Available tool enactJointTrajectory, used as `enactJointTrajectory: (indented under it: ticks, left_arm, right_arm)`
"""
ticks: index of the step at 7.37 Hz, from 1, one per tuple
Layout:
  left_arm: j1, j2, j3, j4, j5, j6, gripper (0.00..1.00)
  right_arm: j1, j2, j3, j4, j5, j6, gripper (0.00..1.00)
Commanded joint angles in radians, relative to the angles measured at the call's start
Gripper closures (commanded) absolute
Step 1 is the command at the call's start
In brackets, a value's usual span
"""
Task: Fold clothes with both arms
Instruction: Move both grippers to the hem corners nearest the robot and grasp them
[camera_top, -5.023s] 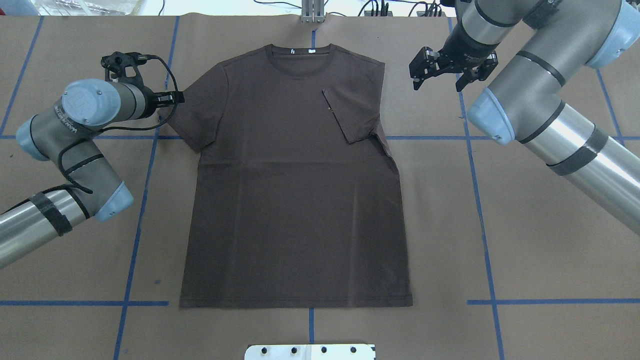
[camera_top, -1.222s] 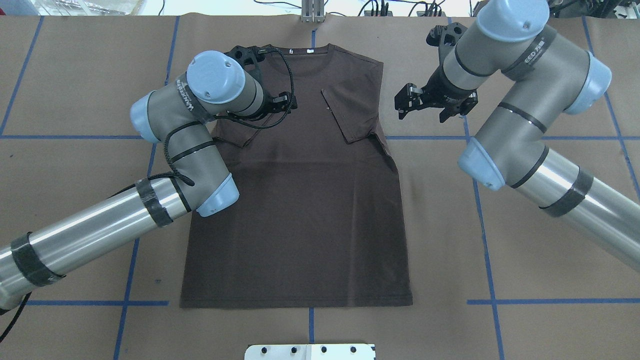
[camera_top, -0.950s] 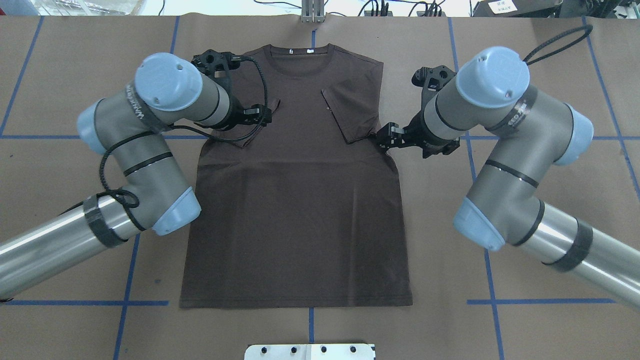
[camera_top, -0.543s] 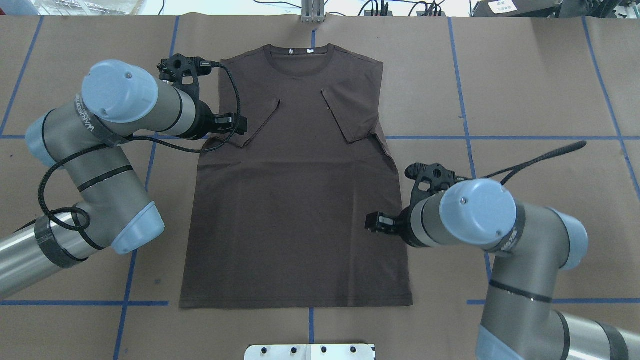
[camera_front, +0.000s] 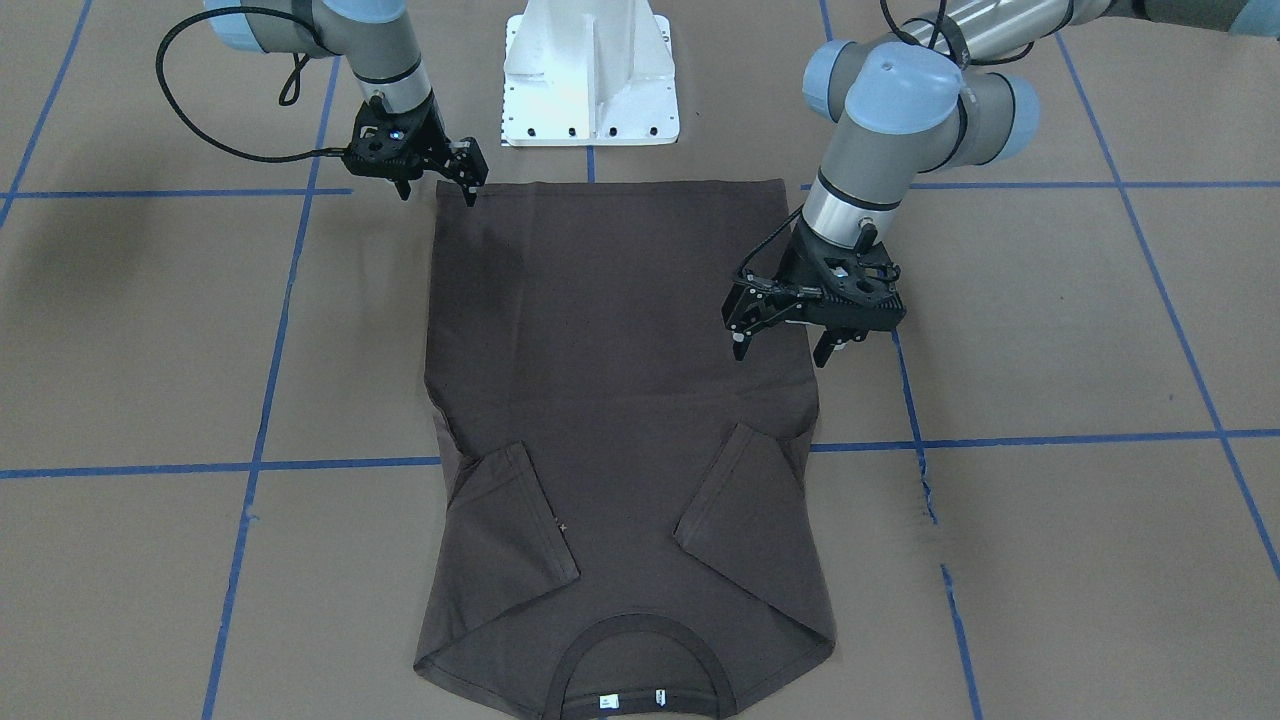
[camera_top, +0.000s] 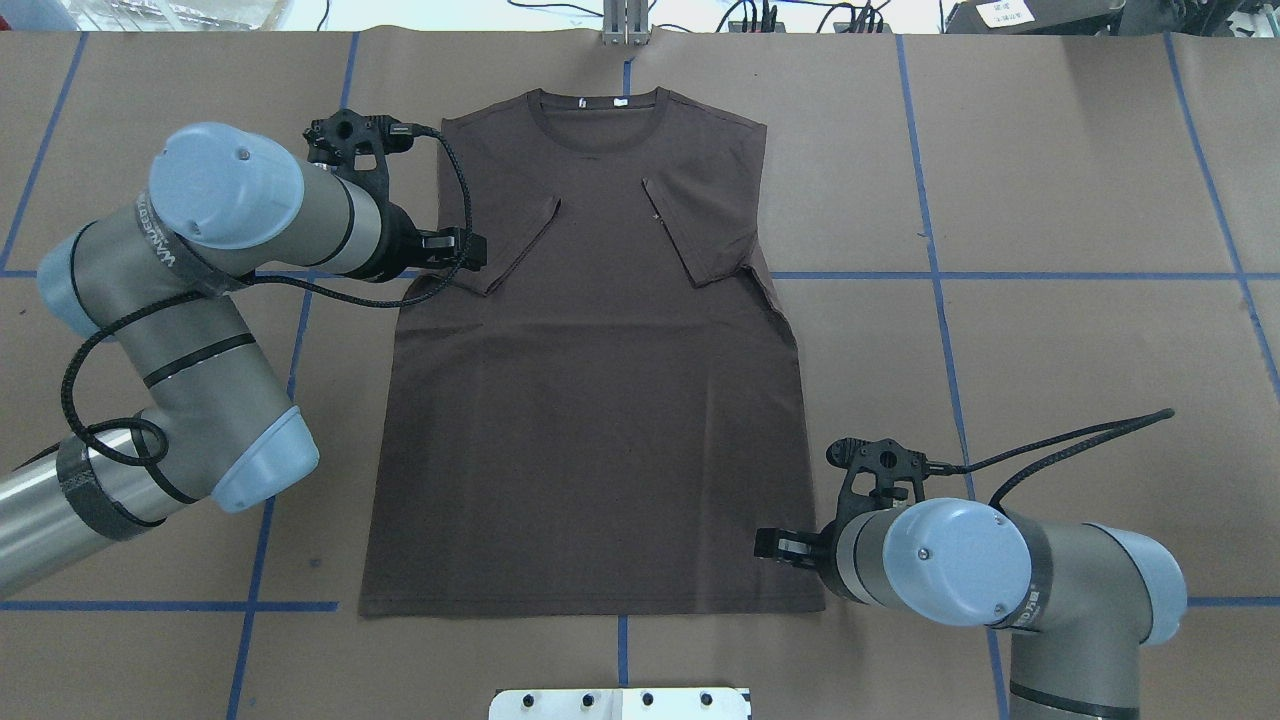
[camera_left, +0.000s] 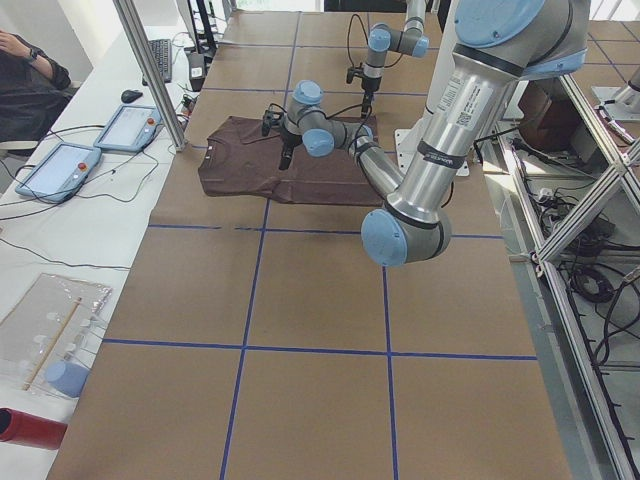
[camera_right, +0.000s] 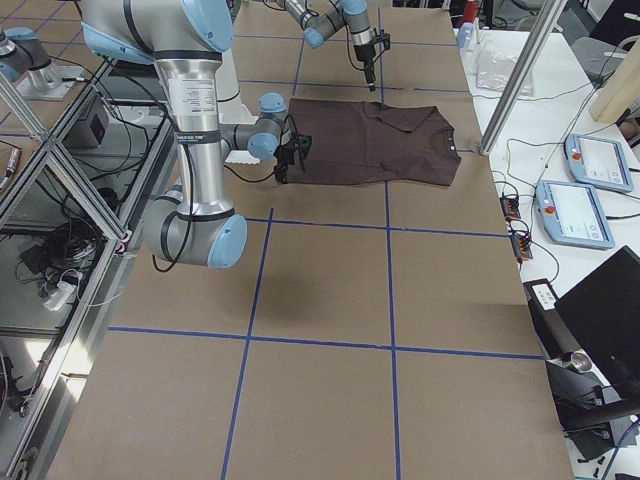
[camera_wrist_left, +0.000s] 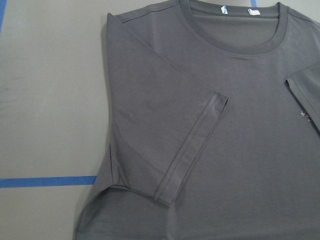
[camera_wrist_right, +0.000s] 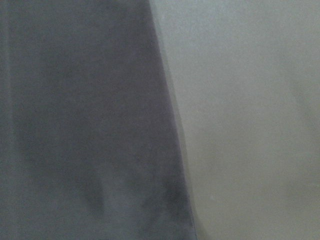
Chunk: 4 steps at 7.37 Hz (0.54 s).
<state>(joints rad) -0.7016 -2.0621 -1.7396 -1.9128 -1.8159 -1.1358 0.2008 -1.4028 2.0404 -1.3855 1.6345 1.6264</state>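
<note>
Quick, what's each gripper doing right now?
Left gripper: open, holding nothing, over the T-shirt near its side edge.
Right gripper: open, holding nothing, at the hem corner.

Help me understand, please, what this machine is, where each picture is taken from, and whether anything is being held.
The machine is a robot: a left arm and a right arm, each ending in a two-finger gripper, at a paper-covered table. Two pictures look down from behind and from the front; two are from the table's ends; two from wrist cameras. A brown T-shirt lies flat, its sleeves folded inward. The left gripper is over the shirt's side edge near a sleeve; the right gripper is at a hem corner. Both are open, holding nothing.
</note>
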Motion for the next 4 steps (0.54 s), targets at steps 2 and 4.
enactJointTrajectory:
  ticks: [2, 4]
  left_arm:
    - [-0.001, 0.0, -0.001, 0.0, 0.001, 0.001, 0.0]
    - [-0.001, 0.0, -0.003, 0.0, 0.003, 0.001, 0.0]
  right_arm:
    - [-0.043, -0.001, -0.006, -0.001, 0.001, 0.001, 0.02]
    - [-0.043, 0.005, -0.009, -0.001, 0.007, 0.001, 0.24]
